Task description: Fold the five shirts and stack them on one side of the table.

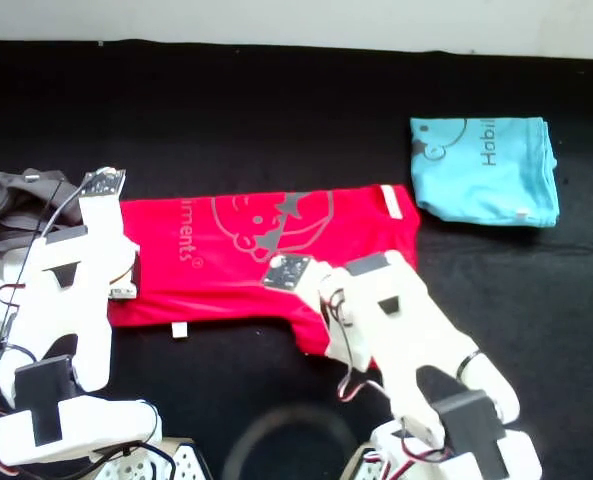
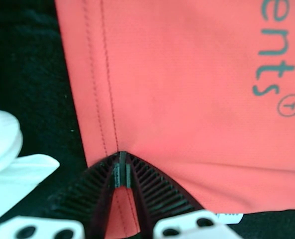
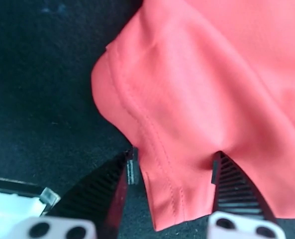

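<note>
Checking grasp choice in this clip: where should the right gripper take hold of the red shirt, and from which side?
Probably the stitched hem where the red shirt juts toward the arms, coming in from that side. The cloth lies flat, so only that free edge offers a bite. The open right gripper straddles it, and the left gripper is shut on the opposite end.

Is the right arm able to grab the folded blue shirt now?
Not from where it is: the right gripper is open over the red shirt's edge, and only bare table lies before the blue shirt.
</note>
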Controlling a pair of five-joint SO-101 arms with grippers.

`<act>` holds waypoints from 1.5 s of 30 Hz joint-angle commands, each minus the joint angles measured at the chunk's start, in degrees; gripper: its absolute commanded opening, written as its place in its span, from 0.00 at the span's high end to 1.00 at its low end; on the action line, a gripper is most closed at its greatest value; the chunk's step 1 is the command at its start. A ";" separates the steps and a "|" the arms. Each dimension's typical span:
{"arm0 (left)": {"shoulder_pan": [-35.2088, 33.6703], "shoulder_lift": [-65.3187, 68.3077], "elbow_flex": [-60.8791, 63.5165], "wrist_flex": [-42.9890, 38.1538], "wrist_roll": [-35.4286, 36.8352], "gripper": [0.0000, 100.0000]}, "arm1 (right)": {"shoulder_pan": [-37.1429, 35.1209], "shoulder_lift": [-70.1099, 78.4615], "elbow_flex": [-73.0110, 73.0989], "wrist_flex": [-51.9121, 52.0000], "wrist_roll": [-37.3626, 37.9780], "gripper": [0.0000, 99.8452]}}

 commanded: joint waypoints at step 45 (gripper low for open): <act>-0.66 0.22 -0.04 -2.02 0.26 0.99 | 10.86 30.37 -62.81 5.85 -25.05 0.78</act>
